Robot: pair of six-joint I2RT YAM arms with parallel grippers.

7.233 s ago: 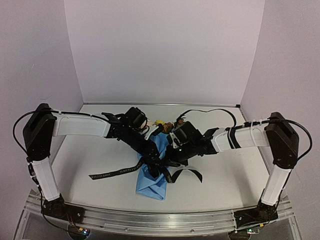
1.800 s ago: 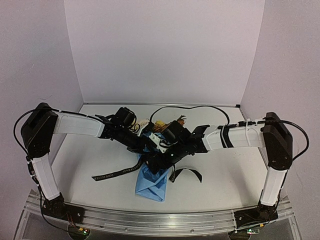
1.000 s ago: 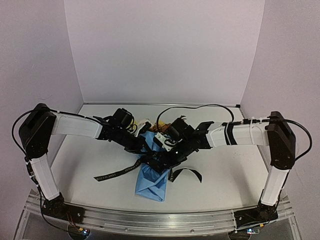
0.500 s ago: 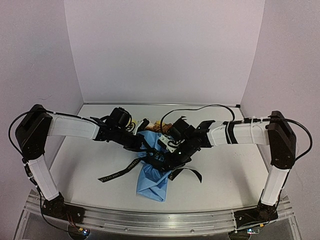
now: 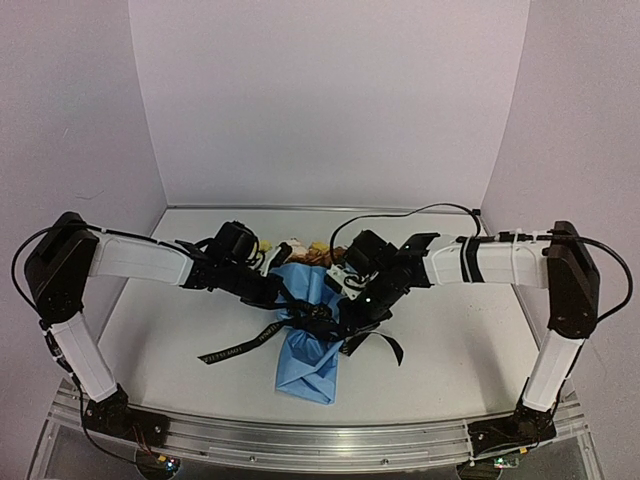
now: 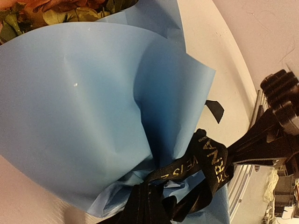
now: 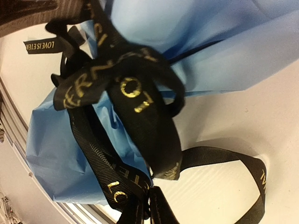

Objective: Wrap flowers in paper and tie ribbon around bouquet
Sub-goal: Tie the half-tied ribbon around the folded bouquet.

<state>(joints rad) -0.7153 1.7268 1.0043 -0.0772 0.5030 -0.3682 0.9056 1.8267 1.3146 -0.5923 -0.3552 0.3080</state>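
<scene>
At the middle of the white table (image 5: 460,340), the bouquet (image 5: 316,283), lying flat. Flowers (image 5: 300,248) toward 12 o'clock, crumpled foot of the light blue paper (image 5: 303,372) toward 6 o'clock. Around the cone's waist, the black ribbon (image 5: 236,349), bunched and crossed in several loops, pale gold lettering along it. One free end trailing on the table toward 8 o'clock, and a slack loop lying at 4 o'clock of the waist.

At 10 o'clock of the waist, the left gripper (image 5: 284,298), jaws pressed together, pinching ribbon strands. At 2 o'clock, the right gripper (image 5: 347,318), jaws all but together, pinching a ribbon loop on the opposite side.

In the left wrist view: orange heads and green leaves at 11 o'clock, paper overlapping itself below them, ribbon gathered at 6 o'clock. In the right wrist view: ribbon strands across the paper, converging at 6 o'clock.
</scene>
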